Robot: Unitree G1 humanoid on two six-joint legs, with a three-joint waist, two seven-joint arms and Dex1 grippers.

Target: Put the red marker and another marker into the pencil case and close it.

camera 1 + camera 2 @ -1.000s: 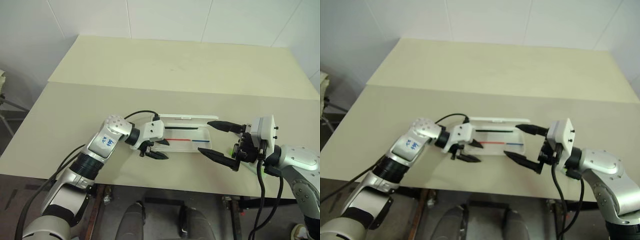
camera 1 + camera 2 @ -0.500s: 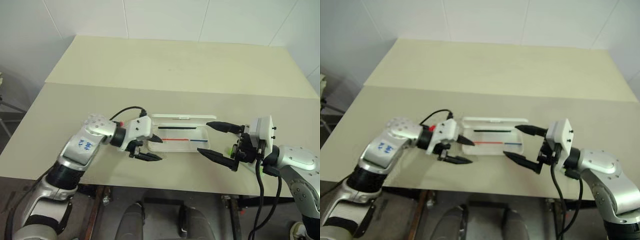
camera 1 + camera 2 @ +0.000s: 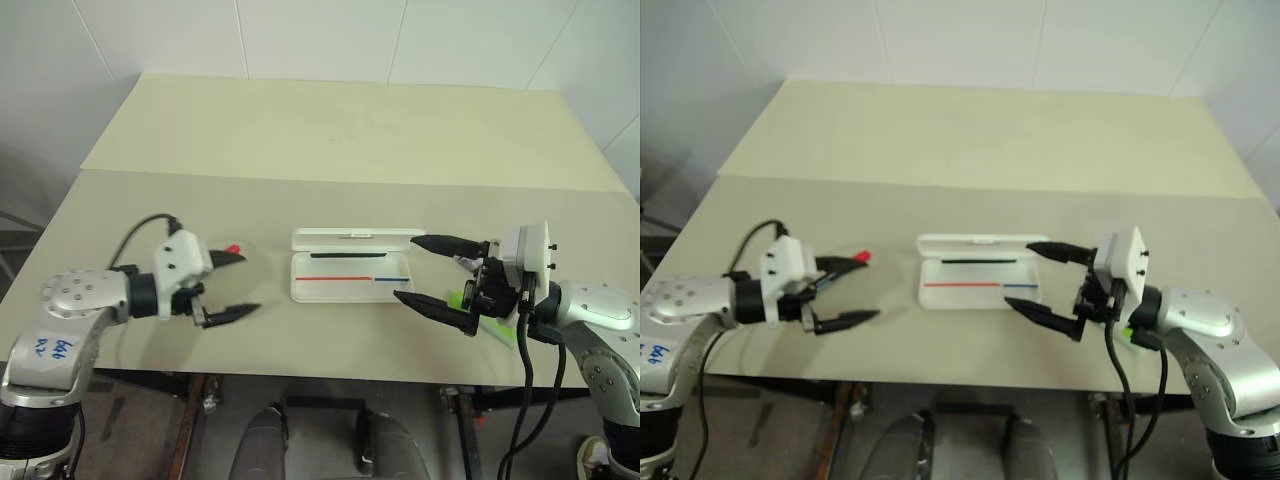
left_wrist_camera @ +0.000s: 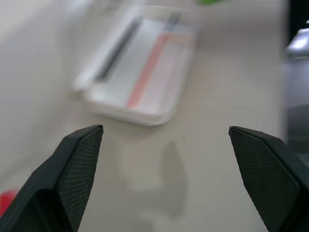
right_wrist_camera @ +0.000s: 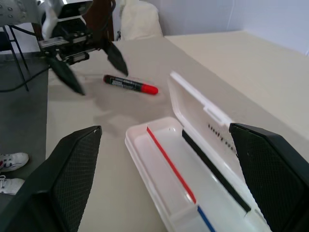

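While the pencil case (image 3: 350, 269) is lying open near the front of the worktop (image 3: 330, 140), its lid standing up along the far edge, both tools are hanging wide open and holding nothing. The left tool (image 3: 232, 285) is hovering to the left of the case, well apart from it, with the red marker (image 5: 130, 84) lying on the worktop just behind its far finger. The right tool (image 3: 432, 283) is hovering at the case's right end. A lime-green marker (image 3: 487, 322) is peeking out beneath the right tool.
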